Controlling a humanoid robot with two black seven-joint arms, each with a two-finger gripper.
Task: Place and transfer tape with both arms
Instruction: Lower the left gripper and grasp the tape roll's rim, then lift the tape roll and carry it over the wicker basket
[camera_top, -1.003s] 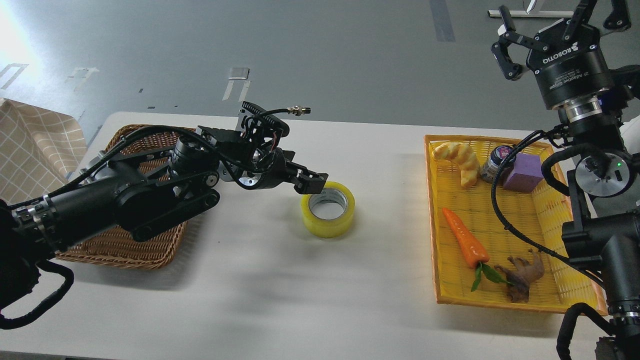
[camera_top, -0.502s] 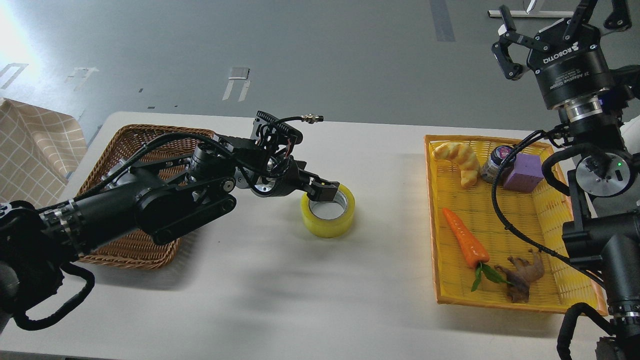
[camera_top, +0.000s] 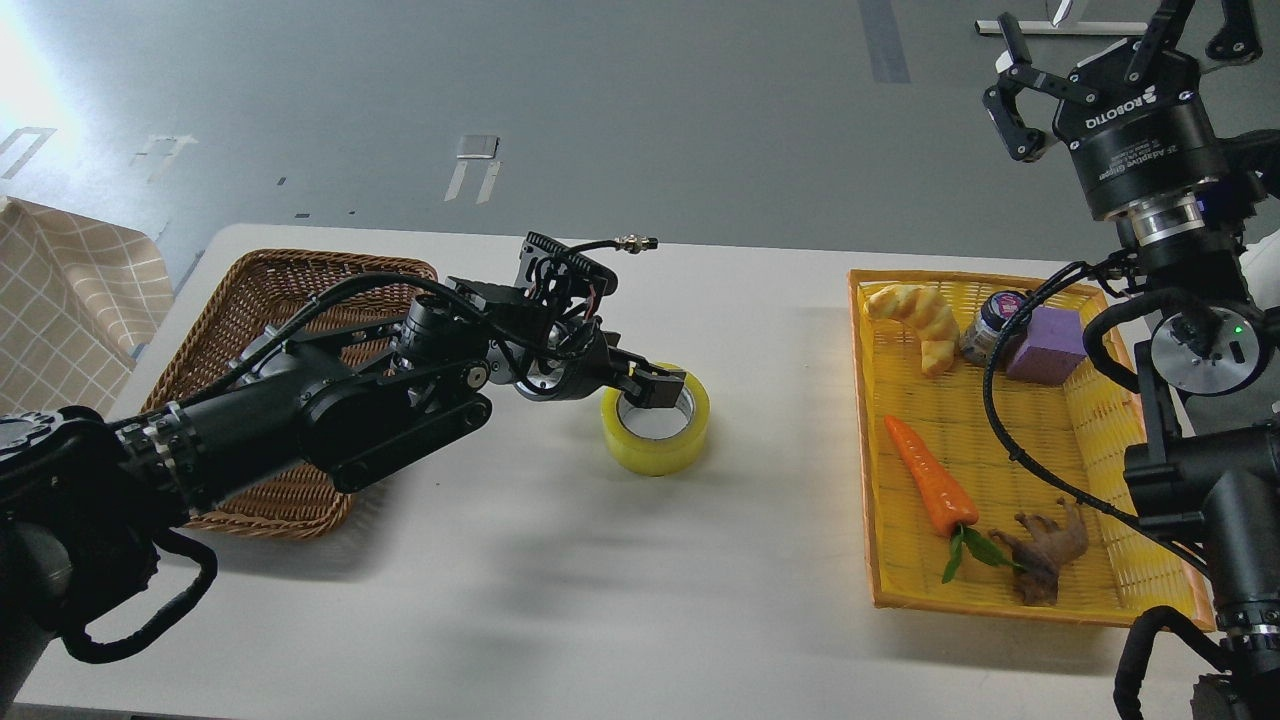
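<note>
Far left, a checked beige cloth (camera_top: 60, 290) hangs at the edge of the view, and just beside it the brown wicker basket (camera_top: 270, 300) sits on the white table (camera_top: 560, 580). The left arm (camera_top: 330, 430) stretches across the basket's right half, black cables looping along it, and reaches toward the middle of the table. Its left gripper (camera_top: 658, 388) is right at the tape (camera_top: 657, 432), low over the far rim of the roll, fingertips at the opening of the core. The fingers look dark from here, and I cannot tell how far apart they are, or whether they are pinching the roll's wall or just resting at it.

The tape itself lies flat on the table, hole facing up, yellow band outside, grey-white core inside, well apart from both containers and roughly between them.

Over to the right, the yellow tray (camera_top: 870, 480) holds a croissant (camera_top: 915, 320) at its far corner, a small dark jar (camera_top: 990, 325) touching a purple foam block (camera_top: 1045, 345), then a carrot (camera_top: 930, 485) with green leaves, and a brown figure (camera_top: 1045, 545) near the front.

Far right, the right arm (camera_top: 1200, 460) rises upright beside the tray. The right gripper (camera_top: 1100, 40) is raised high above the table, fingers spread wide, holding nothing.
</note>
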